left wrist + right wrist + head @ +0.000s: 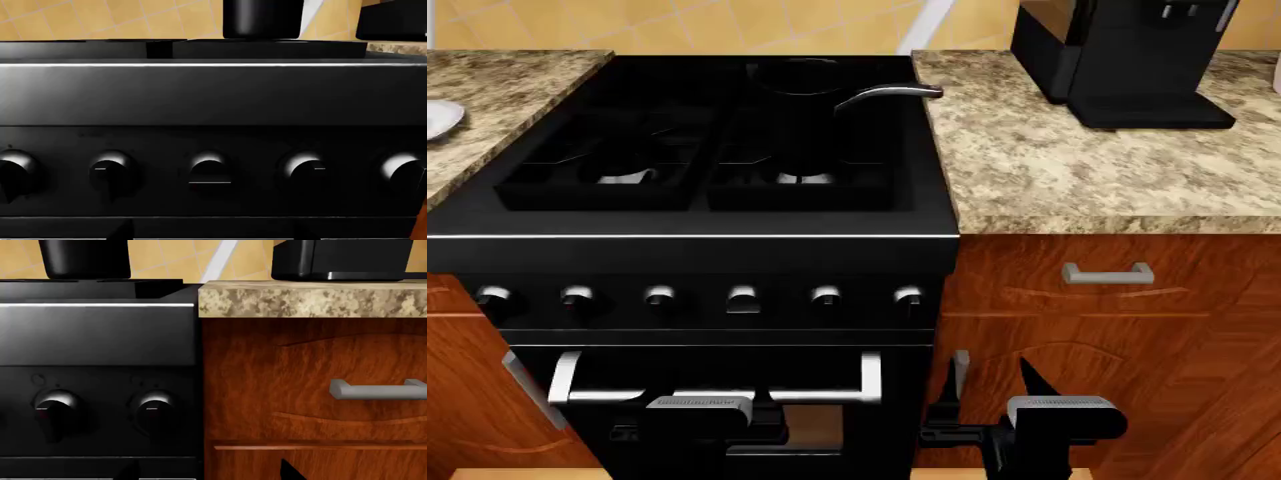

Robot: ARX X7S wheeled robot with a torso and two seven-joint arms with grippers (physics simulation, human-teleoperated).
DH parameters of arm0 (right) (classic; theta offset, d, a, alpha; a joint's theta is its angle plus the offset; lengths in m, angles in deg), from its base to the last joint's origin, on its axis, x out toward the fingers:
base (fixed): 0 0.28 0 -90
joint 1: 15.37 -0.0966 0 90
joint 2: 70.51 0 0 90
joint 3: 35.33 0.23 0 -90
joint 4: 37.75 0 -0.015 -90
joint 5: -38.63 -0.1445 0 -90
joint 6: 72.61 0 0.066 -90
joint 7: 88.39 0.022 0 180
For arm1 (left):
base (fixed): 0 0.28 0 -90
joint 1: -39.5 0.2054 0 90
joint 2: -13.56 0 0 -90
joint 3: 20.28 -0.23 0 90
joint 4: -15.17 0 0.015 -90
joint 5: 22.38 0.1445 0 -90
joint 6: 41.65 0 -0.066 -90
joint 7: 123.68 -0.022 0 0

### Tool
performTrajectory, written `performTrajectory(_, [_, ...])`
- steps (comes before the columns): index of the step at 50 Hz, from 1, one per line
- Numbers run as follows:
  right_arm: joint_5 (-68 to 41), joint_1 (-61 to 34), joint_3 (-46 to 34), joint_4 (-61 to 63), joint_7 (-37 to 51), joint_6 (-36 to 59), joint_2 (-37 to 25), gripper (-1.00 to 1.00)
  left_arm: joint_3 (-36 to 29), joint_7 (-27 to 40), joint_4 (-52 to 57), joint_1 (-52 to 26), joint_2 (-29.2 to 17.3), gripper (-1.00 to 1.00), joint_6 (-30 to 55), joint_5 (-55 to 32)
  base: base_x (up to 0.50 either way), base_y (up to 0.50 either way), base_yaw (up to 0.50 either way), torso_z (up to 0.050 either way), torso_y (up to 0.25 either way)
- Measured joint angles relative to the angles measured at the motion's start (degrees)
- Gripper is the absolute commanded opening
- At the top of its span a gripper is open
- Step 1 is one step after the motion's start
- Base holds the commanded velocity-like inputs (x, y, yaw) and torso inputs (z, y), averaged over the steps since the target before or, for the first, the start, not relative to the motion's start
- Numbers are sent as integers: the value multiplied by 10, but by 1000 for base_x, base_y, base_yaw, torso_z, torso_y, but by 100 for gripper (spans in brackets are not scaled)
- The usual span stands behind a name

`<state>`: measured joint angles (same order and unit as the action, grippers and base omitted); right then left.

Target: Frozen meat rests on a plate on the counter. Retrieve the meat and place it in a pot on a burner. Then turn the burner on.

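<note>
The black pot stands on the stove's front right burner, its long handle pointing right. It also shows as a dark cylinder in the left wrist view, pot, and in the right wrist view, pot. A sliver of the white plate lies on the left counter at the picture's edge. The meat is out of view. My left gripper is open, low in front of the oven. My right gripper is open and empty before the cabinet beside the stove.
A row of knobs lines the stove front, above the oven handle. A black coffee machine stands on the right counter. Below it is a wooden drawer with a metal handle.
</note>
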<state>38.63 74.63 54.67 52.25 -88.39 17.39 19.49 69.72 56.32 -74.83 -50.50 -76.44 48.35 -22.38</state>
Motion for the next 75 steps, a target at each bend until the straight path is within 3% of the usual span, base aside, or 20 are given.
performTrajectory(14, [-21, -1, -15, -15, 14, -18, -17, 100, -17, -22, -13, -2, -19, 100, -9, -50, 0, 0, 0, 46, 0])
performTrajectory(75, [-68, -25, -79, -60, 48, -53, -60, 100, -63, 2, -64, -29, -62, 100, -30, -117, 0, 500, 0, 50, 0])
